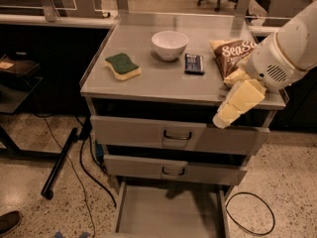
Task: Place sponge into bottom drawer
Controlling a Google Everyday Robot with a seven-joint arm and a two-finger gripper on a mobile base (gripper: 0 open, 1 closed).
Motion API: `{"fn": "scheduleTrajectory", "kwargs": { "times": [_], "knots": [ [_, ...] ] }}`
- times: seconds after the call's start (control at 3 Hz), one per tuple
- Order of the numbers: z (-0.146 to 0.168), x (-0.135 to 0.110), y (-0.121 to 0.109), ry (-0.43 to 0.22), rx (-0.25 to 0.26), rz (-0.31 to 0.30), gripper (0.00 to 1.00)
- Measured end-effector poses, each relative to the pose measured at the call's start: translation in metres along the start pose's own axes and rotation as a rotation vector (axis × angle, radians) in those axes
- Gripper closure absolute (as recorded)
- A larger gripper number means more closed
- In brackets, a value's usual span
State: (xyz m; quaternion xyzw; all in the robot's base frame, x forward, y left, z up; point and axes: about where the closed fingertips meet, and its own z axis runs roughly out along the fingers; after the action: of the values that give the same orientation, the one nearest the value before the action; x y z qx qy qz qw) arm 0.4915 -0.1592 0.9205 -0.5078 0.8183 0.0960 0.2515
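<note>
- The sponge (122,66) lies on the left part of the counter (163,86), with its dark green side up and the yellow foam under it.
- The tool (225,115) hangs at the right near corner of the counter, in front of the chip bag (233,53). It is well apart from the sponge and holds nothing. I cannot tell if it is open or closed.
- I think the step now is to reach for the sponge. The tool should go up and over to the left, so it does not bump the white bowl (169,44) or the small dark packet (194,63).
- It is best to come down from above and pinch the sponge across its narrow middle.
- The sponge is soft and wavy at the edges. It will likely squash, so a gentle squeeze should do.
- The bottom drawer (168,209) is pulled open, low down near the floor. It is a wide, flat grey tray.
- The counter and drawers are smooth grey metal. The bowl is round and shiny. The chip bag looks crinkly.
- The two drawers higher up, the top one (148,133) and the middle one (138,166), stick out a little, so the tool must go around them on the way down.
</note>
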Motion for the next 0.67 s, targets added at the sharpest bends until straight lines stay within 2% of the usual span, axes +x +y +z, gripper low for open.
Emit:
{"fn": "scheduleTrajectory", "kwargs": {
  "times": [0.33,0.67],
  "knots": [
    [0.0,0.001,0.004,-0.026,0.025,-0.004,0.0],
    [0.027,-0.021,0.009,-0.143,0.069,0.015,0.0]
  ]
}}
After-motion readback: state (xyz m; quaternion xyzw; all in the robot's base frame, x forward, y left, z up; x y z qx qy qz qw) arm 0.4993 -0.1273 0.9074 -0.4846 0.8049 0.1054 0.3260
